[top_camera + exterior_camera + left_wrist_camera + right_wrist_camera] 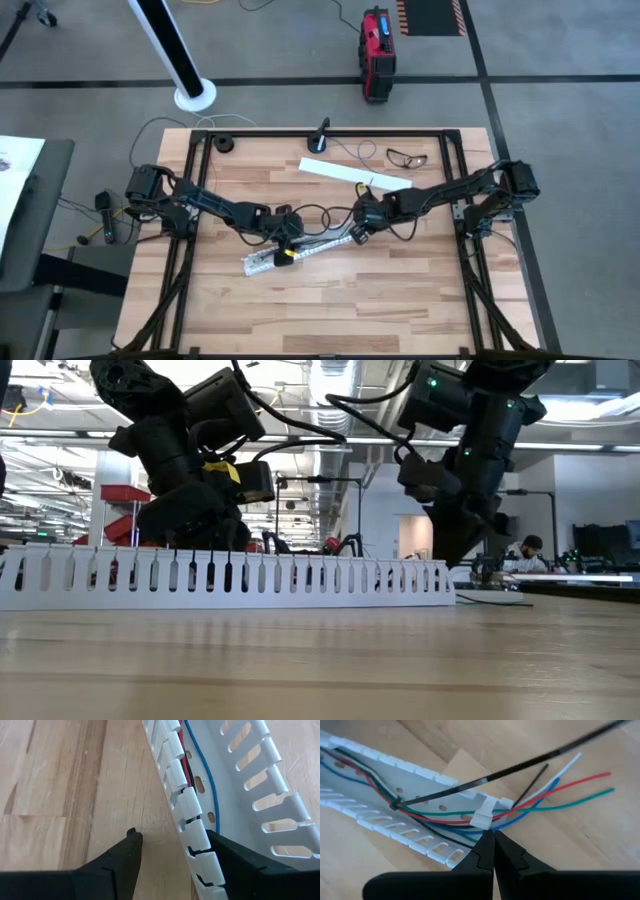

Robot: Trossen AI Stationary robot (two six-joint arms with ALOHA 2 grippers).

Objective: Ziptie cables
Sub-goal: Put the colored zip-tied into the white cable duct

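Note:
A white slotted duct (290, 255) lies on the wooden table. The cables (445, 815), thin red, green, blue, white and black wires, run along inside it and fan out past its end (570, 785). A black zip tie (396, 805) circles the bunch, and its long tail (530, 762) sticks out over the table. My left gripper (182, 845) is open and straddles one slotted wall (190, 815) of the duct. My right gripper (493, 836) is shut, its tips at the duct's end beside a white tab (482, 817). My left gripper has one finger (235, 857) inside the duct, close against the slotted wall (200, 837). The other finger (131, 847) is outside, over the table and apart from the wall. I cannot tell whether the inner finger touches. My right gripper comes slanting down at the duct's end, its shut tips (487, 840) right below the white tab. I cannot tell whether they touch the tab or a wire.
A flat white strip (355, 172) and safety glasses (405, 157) lie toward the far right of the table. A dark post (321, 138) stands at the far edge. A thin dark cord (320, 212) loops between the arms. The near half of the table (330, 310) is bare wood.

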